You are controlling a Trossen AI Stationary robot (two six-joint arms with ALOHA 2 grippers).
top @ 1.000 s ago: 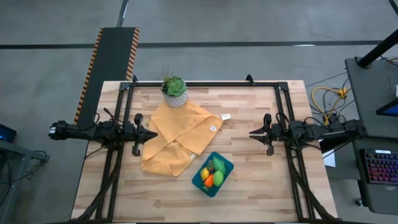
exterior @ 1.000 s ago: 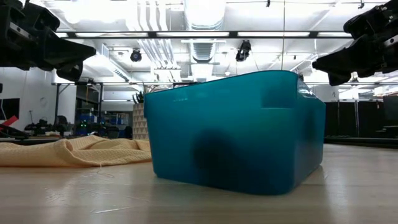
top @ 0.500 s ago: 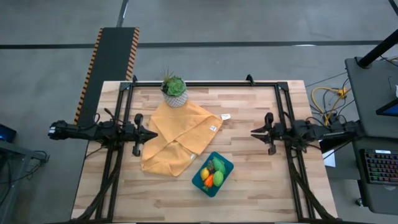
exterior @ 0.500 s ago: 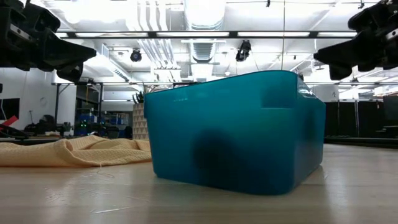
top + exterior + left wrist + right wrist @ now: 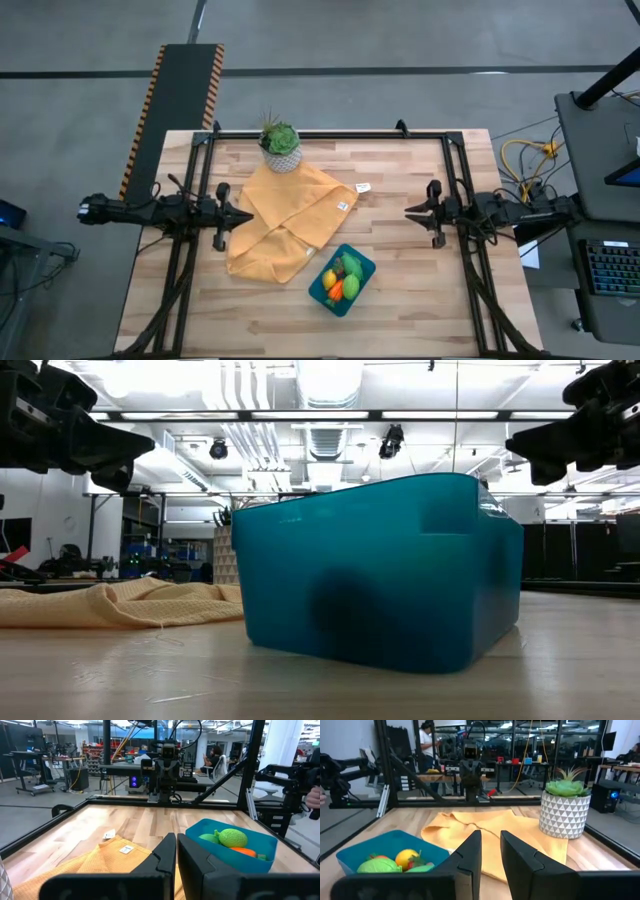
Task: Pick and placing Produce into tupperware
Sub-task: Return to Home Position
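The produce (image 5: pixel 343 278) lies all together in the teal tupperware (image 5: pixel 366 264), which from above stands near the front middle of the wooden table (image 5: pixel 400 300), a little apart from the near right edge of a yellow cloth (image 5: pixel 285 225); a potted plant (image 5: pixel 281 146) stands at the cloth's far end by the far edge of the table. The left gripper (image 5: pixel 243 215) hangs over the left side of the table, its tip at the cloth's left edge, and the right gripper (image 5: pixel 408 212) hangs over the right side, well apart from the tupperware, the two pointing at each other. From table height the tupperware (image 5: pixel 380 570) fills the middle, its contents only a dark blur through the wall, with the cloth (image 5: pixel 110 603) lying to its left; the left gripper (image 5: pixel 135 452) and the right gripper (image 5: pixel 520 450) sit high at the upper corners, clear of everything. The left wrist view shows the left gripper (image 5: pixel 176 840) with its fingers (image 5: pixel 167 852) closed almost together and holding nothing, the tupperware (image 5: pixel 220 857) beyond with a bumpy green piece (image 5: pixel 232 837) on top and the orange carrot (image 5: pixel 245 851) beside it. The right wrist view shows the right gripper (image 5: pixel 491 837) with its fingers (image 5: pixel 472 850) a little apart and empty; the tupperware (image 5: pixel 375 850) holds a yellow piece (image 5: pixel 406 856) and a green one (image 5: pixel 375 866), and the plant (image 5: pixel 565 807) stands on the far end of the cloth (image 5: pixel 470 827)
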